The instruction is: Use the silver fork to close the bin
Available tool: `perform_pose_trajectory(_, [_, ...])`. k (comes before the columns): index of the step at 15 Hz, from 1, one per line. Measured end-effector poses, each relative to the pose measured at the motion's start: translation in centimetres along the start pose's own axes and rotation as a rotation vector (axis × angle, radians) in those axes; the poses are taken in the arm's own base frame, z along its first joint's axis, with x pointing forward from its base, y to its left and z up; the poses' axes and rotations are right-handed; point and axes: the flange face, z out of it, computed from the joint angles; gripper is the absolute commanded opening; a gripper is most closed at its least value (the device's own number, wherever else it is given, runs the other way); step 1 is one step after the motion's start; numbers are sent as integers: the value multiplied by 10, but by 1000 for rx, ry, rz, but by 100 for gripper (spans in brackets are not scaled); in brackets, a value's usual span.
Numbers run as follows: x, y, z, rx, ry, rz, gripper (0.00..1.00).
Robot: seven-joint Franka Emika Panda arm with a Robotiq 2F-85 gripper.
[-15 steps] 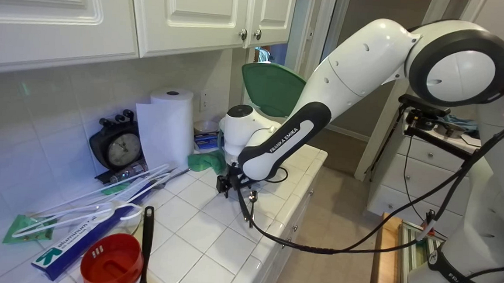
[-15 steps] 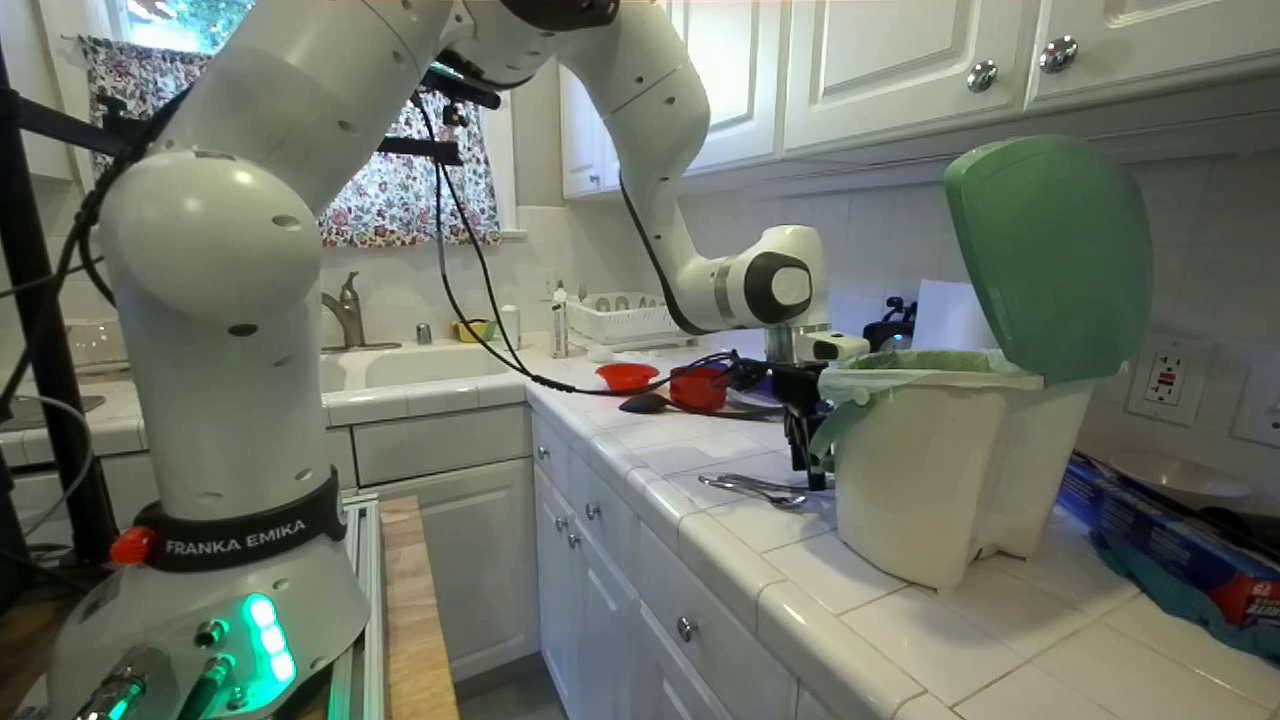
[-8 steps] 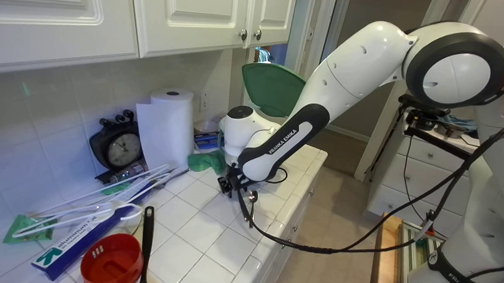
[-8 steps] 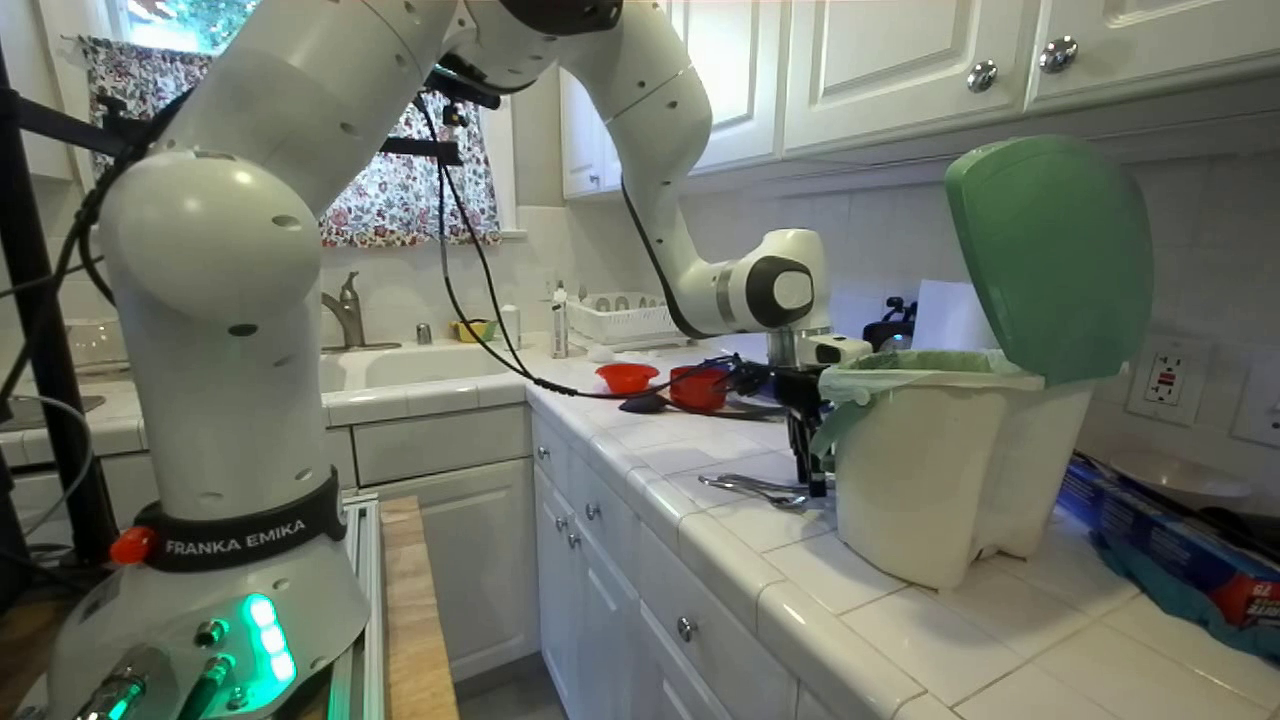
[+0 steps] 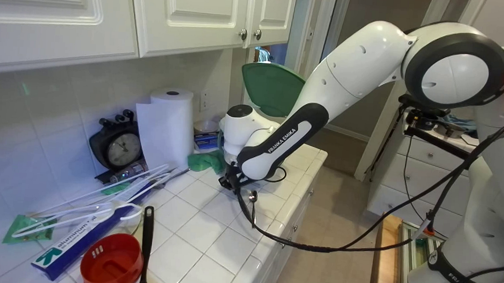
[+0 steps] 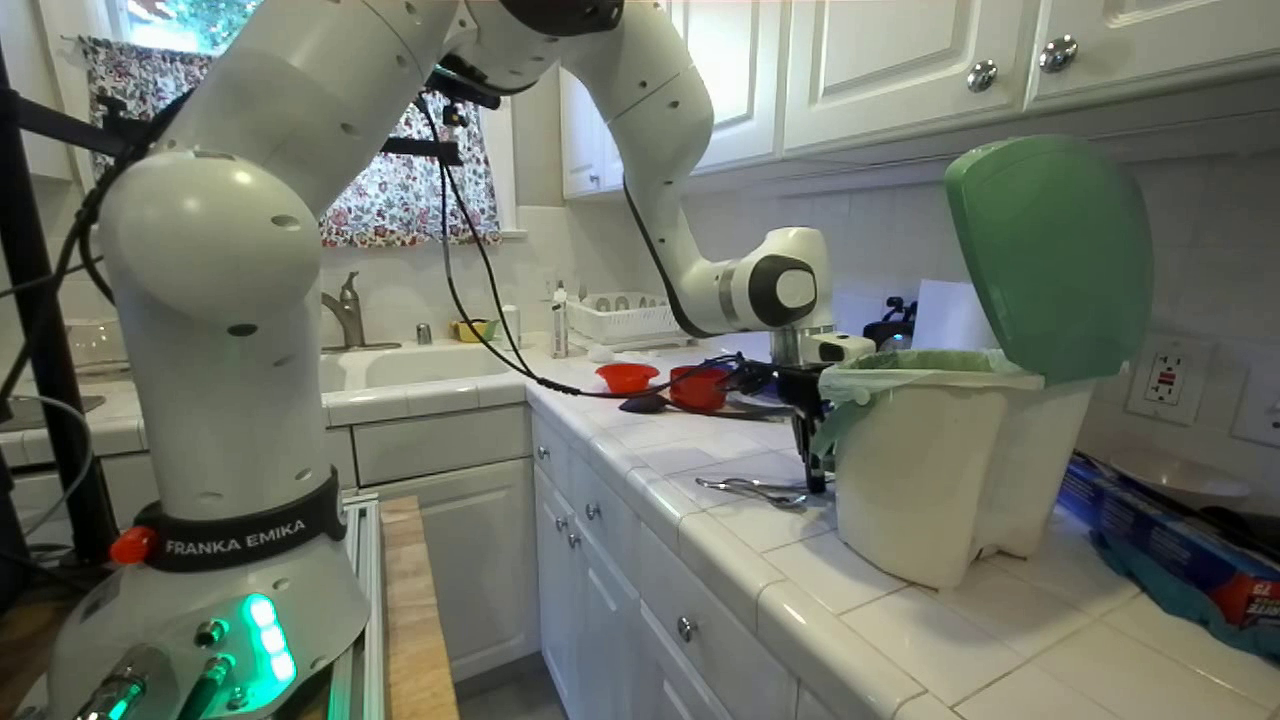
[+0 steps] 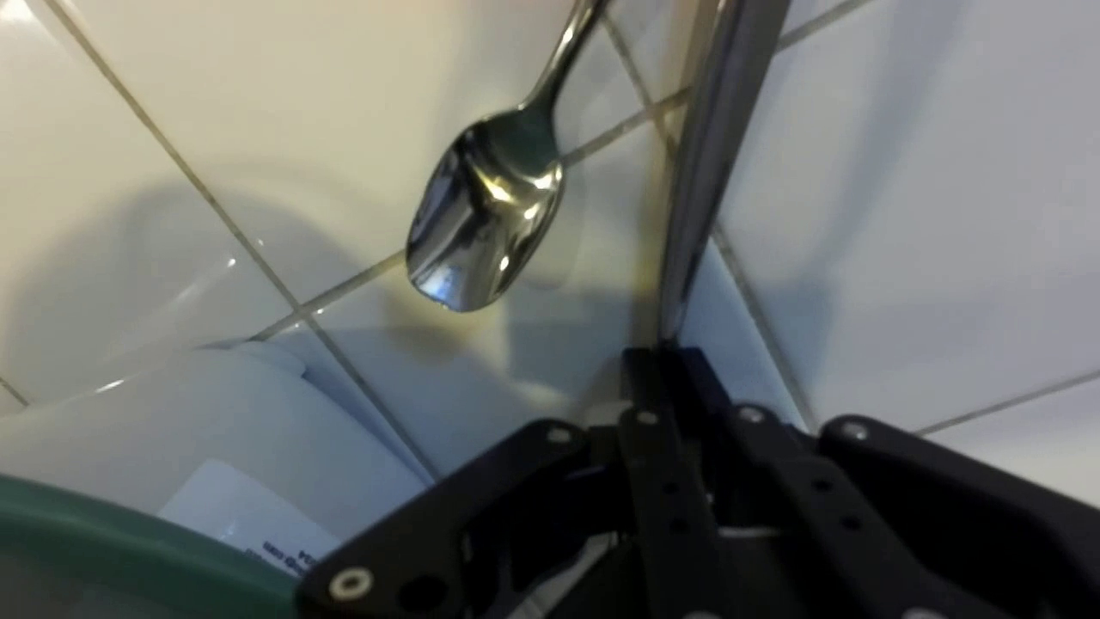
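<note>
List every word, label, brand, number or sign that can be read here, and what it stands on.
"FRANKA EMIKA": black arm cover.
"FRANKA EMIKA": robot's base band, in both exterior views.
"aluminum": long blue-and-white box; the next word is partly covered.
Too small or blurred to read: round dial; blue-and-red box; white tube; label on the bin, upside down in the wrist view.

In an exterior view, cam looks down along counter (image 5: 208,248) twd doorway (image 5: 363,115); in an exterior view, roughly opp., twd sink (image 6: 430,370), bin (image 6: 910,480) close; both share arm (image 5: 348,66) & bin; wrist cam, v. near, looks down past gripper (image 7: 665,357).
</note>
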Motion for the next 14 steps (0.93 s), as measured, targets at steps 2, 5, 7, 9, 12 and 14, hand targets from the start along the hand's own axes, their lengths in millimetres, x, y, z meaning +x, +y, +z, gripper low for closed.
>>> perform_pose_trajectory(2, [1,1,0,0,0,2,4])
perform_pose_trajectory(5, [2,2,0,0,0,4,4])
perform_pose_trajectory(7, [3,0,-1,7,5,3,4])
perform_pose_trajectory(9, [6,-5,-7,23,19,0,4])
perform_pose_trajectory(12, [10,-14,-18,51,33,-8,4])
perform_pose_trajectory(14, [10,-19,-22,72,31,-17,3])
